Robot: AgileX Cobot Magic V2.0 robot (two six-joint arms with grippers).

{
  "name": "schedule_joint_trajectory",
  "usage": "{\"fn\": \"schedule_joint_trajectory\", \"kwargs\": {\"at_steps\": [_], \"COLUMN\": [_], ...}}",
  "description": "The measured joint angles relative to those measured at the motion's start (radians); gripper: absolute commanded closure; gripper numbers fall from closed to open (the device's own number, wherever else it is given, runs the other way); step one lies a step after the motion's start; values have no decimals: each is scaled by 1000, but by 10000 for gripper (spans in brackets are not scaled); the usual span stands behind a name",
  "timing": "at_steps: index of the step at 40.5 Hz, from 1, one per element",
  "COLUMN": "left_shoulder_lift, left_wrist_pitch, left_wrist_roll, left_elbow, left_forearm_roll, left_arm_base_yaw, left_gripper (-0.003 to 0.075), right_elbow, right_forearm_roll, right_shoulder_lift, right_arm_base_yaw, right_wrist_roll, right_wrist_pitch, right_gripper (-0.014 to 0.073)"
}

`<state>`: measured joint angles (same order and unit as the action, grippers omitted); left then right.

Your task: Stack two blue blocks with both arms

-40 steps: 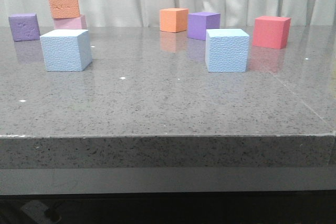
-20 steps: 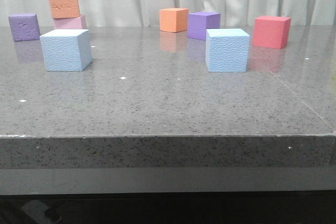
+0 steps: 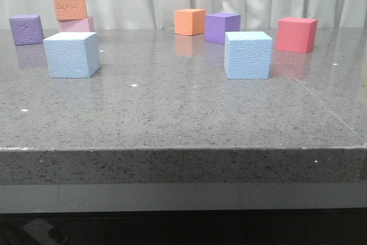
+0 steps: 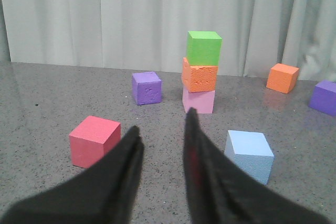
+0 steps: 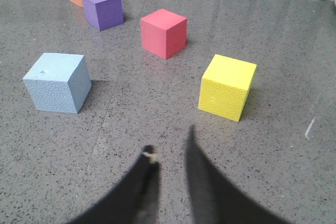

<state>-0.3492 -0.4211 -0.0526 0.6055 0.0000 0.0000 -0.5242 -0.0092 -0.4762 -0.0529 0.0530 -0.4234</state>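
Two pale blue blocks stand apart on the grey table: one at the left [image 3: 71, 54], one right of centre [image 3: 248, 55]. Neither arm shows in the front view. In the left wrist view my left gripper [image 4: 161, 123] is open and empty, and a blue block [image 4: 249, 156] sits just beyond and beside its fingers. In the right wrist view my right gripper [image 5: 170, 142] is open and empty over bare table, with a blue block [image 5: 56, 82] farther off to one side.
A pink, orange and green tower [image 3: 70, 1] stands behind the left blue block, a purple cube [image 3: 26, 29] beside it. Orange [image 3: 190, 21], purple [image 3: 222, 27] and red [image 3: 296, 34] cubes sit at the back. A yellow cube [image 5: 227, 86] and a red cube [image 4: 94, 141] are near the grippers.
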Motion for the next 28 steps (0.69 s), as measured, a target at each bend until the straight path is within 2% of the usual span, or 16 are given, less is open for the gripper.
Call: {"fn": "schedule_joint_trajectory", "kwargs": {"at_steps": [2,4,19,28], "left_shoulder_lift": [-2,-2,-2,-2], "left_wrist_pitch": [0,0,-2,-14], "left_wrist_roll": [0,0,0,0], "left_elbow": [0,0,0,0], "left_forearm_roll": [0,0,0,0], "left_arm_base_yaw": [0,0,-13,-139], "left_gripper": [158,153,154,154], "right_elbow": [0,0,0,-1], "right_forearm_roll": [0,0,3,9], "right_shoulder_lift": [0,0,0,-2], "right_arm_base_yaw": [0,0,0,0], "right_wrist_roll": [0,0,0,0], "right_wrist_pitch": [1,2,8,10], "right_gripper": [68,45,43,43]}}
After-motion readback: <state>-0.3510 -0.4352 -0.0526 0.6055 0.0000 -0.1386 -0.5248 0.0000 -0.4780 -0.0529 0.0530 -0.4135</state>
